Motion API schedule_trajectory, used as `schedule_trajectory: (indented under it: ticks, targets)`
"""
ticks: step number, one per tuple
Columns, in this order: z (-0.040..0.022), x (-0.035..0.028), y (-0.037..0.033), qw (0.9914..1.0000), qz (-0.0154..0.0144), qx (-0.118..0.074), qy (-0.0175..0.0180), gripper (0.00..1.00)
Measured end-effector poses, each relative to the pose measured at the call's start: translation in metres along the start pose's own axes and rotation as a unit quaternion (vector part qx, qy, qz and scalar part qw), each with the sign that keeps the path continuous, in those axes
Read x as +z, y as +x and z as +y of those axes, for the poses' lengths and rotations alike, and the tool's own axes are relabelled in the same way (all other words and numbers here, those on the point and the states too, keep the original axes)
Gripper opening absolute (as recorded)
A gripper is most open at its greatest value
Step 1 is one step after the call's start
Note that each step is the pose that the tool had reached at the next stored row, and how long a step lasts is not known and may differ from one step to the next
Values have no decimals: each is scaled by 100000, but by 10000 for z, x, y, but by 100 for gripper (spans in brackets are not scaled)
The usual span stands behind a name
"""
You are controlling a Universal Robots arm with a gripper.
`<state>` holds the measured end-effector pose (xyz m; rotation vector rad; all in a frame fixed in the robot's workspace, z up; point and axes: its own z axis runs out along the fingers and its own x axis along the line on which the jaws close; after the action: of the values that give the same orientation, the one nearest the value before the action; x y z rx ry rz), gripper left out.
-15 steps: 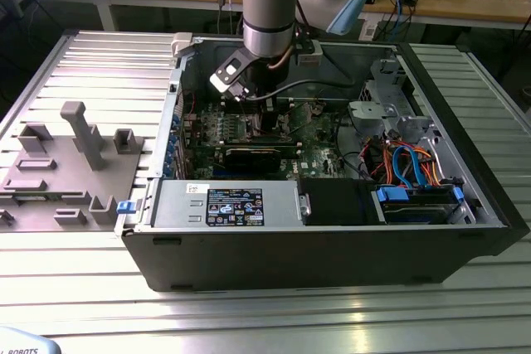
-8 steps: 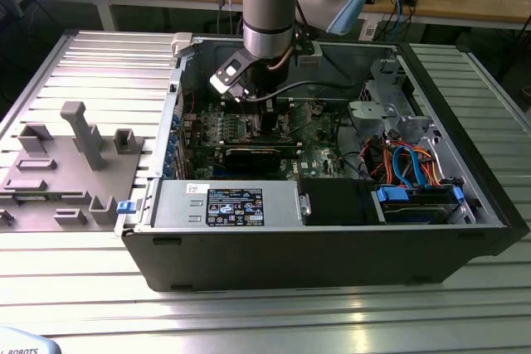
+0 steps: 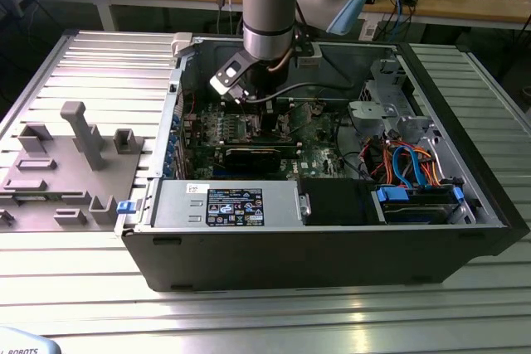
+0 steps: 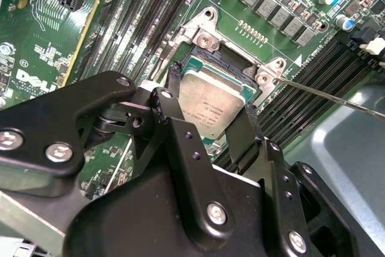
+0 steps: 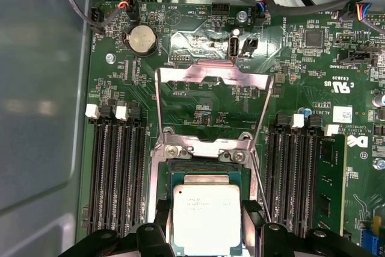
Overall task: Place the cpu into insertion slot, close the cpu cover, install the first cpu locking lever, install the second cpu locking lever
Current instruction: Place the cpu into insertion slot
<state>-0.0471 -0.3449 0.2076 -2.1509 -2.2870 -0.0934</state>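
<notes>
The cpu (image 5: 207,218), a flat silvery square, sits between my gripper's (image 5: 207,219) two black fingers (image 5: 161,221), which close on its opposite edges. It is level and directly over the insertion slot (image 5: 204,167), whose dark recess and metal rim (image 4: 219,64) show just beyond the chip; I cannot tell whether it rests in the recess. The cpu (image 4: 212,103) and the gripper (image 4: 210,105) also appear in the second wrist view. The cpu cover (image 5: 210,75), a thin metal frame with a window, is swung open and lies back on the green board. A thin locking lever rod (image 4: 337,95) stands free beside the slot.
The arm (image 3: 267,14) reaches down into the open computer case (image 3: 332,230). Long black memory slots (image 5: 117,173) flank the socket on both sides. Cables (image 3: 406,163) and a drive cage (image 3: 377,109) sit at the exterior view's right. A grey fixture block (image 3: 79,134) stands outside the case.
</notes>
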Motion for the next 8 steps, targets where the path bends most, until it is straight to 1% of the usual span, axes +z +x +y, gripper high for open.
schedule_trajectory:
  ticks: [8]
  targets:
    - [-1, 24, -1, 100000, 4, -1, 1, 54]
